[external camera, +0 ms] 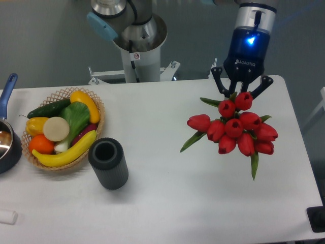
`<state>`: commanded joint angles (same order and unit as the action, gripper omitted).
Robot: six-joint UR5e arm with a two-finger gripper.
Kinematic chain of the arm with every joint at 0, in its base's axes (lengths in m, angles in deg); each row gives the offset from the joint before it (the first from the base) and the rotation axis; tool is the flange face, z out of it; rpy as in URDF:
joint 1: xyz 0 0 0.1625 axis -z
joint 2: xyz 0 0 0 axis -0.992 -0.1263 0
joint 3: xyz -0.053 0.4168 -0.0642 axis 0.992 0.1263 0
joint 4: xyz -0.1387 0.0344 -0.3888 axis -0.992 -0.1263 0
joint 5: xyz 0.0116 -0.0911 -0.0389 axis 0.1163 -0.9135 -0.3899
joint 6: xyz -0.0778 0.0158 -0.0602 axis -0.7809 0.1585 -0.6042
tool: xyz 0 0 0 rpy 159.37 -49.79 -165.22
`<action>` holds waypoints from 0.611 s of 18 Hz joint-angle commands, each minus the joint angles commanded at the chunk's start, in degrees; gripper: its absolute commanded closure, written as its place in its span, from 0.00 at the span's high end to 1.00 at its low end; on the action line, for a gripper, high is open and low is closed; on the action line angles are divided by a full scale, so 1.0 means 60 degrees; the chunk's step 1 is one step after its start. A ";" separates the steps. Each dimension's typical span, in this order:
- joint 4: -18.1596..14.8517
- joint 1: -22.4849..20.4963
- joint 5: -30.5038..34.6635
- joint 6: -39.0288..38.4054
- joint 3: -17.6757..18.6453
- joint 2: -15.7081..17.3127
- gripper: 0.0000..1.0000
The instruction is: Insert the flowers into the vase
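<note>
The flowers (234, 127), a bunch of red tulip buds with green leaves, hang at the right side of the table with the buds turned toward the camera. My gripper (241, 94) points down right behind the top buds. Its two finger links slant inward to the bunch's stem end and it is shut on the flowers, with the fingertips hidden behind the buds. The vase (108, 163), a dark ribbed cylinder with an open round mouth, stands upright at the front left, far from the gripper.
A wicker basket (96, 109) with fruit and vegetables touches the vase's left side. A blue-handled pot (7, 137) sits at the left edge. The robot base (137, 46) rises behind the table. A small white object (7, 217) lies front left.
</note>
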<state>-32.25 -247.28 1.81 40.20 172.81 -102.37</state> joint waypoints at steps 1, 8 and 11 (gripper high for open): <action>0.0000 0.0015 -0.0132 -0.0015 0.0000 0.0000 0.18; 0.0015 0.0191 -0.0485 0.0102 0.0103 -0.0103 0.18; 0.0131 0.0438 -0.0616 0.0103 0.0045 -0.0190 0.18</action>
<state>-31.46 -244.65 -1.89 40.82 173.08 -103.51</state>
